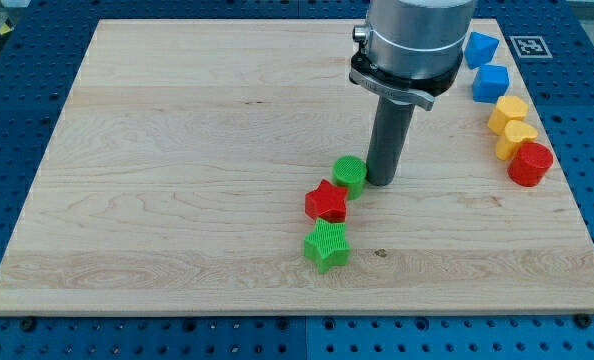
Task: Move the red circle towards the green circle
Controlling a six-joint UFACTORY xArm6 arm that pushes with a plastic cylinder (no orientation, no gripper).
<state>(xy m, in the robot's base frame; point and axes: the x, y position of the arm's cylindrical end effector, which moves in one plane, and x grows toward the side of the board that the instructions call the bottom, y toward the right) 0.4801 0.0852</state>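
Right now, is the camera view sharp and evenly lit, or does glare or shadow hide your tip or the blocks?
Camera view: sharp and evenly lit, with no glare on the wooden board. Shadows are soft and short; a faint one sits under my tip, just to the view's right of the green circle. The red circle at the view's right edge shows clearly. Only the arm's upper part is cropped at the view's top.

The arm (409,45) is seen lowered from the view's top, its dark rod (389,140) held upright, my tip (382,181) set down.
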